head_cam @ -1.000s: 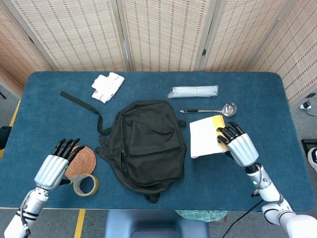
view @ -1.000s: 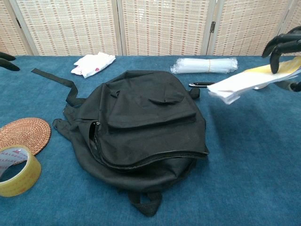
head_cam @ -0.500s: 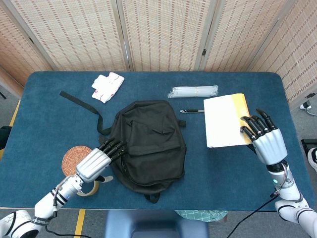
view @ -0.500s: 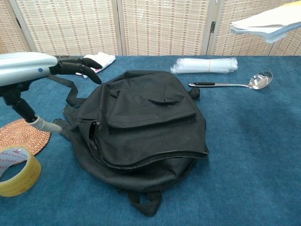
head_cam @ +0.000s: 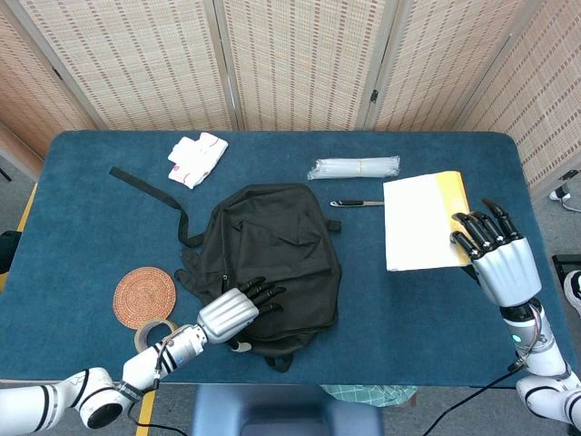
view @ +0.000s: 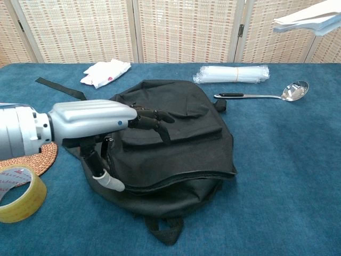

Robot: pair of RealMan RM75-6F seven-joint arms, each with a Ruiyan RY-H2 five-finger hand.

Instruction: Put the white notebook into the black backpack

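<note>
The black backpack [head_cam: 272, 259] lies flat in the middle of the blue table, also in the chest view [view: 181, 144]. My left hand [head_cam: 234, 313] reaches over its near left part, fingers stretched out over the fabric; the chest view shows this hand [view: 96, 120] above the zip side, holding nothing. My right hand [head_cam: 495, 259] holds the white notebook [head_cam: 419, 222] with a yellow cover edge, lifted above the table at the right. Only the notebook's corner [view: 311, 18] shows in the chest view, top right.
A ladle [view: 266, 95] and a bundle of clear straws [head_cam: 354, 167] lie at the back right. A white cloth [head_cam: 197, 158] is at the back left. A woven coaster [head_cam: 144, 296] and a tape roll [view: 18, 192] sit at the front left. A black strap [head_cam: 150, 193] trails left.
My left hand has moved right from beside the coaster onto the backpack's near left part. The right hand has shifted the notebook slightly further right, still lifted.
</note>
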